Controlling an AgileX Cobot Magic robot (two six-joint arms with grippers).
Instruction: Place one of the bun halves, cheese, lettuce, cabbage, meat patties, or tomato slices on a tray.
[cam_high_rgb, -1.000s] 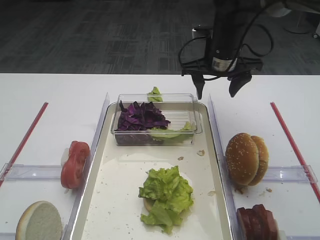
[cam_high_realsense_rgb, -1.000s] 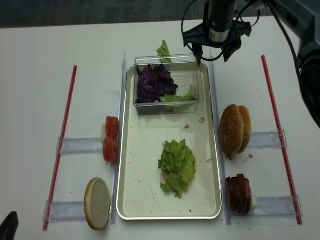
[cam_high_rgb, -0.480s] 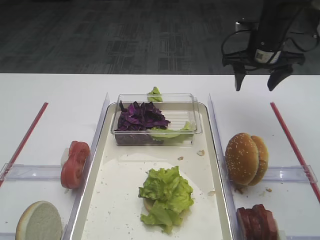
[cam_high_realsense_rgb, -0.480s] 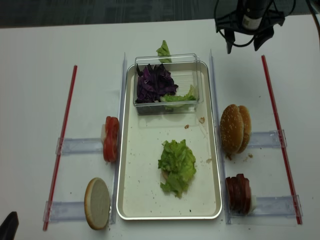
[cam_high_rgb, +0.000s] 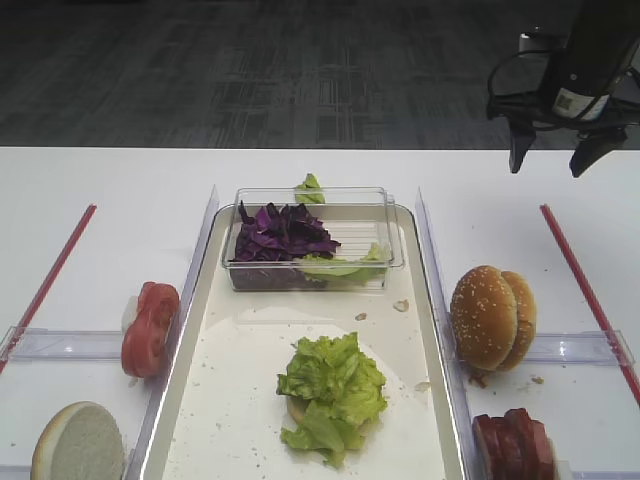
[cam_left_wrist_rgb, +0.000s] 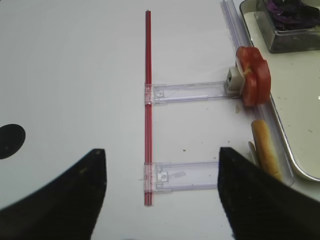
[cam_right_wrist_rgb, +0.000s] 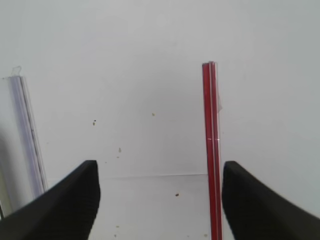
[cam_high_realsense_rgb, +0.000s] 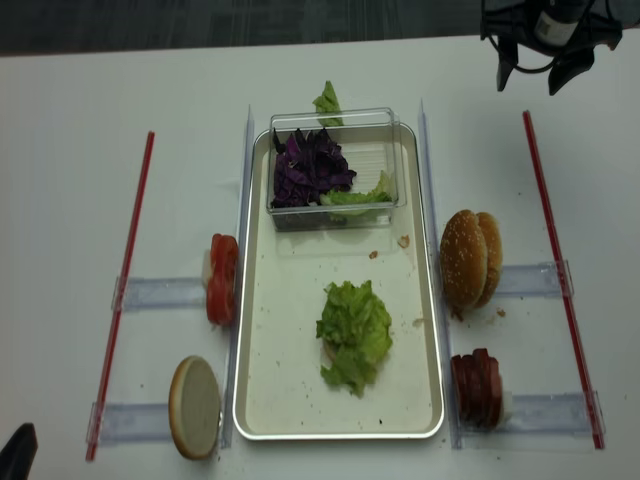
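Your right gripper (cam_high_rgb: 547, 158) hovers wide and empty, far right. Only your left wrist view shows the left gripper (cam_left_wrist_rgb: 161, 187), also spread, near the tomato slices (cam_left_wrist_rgb: 253, 76).

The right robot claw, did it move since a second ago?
Yes. The right gripper slid to the right: before it hung over the clear tub's back right corner, now it hangs open and empty beyond the tray, near the right red strip.

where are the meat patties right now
In the high views the patties stand on the table right of the tray, near its front corner, just in front of the sesame buns.
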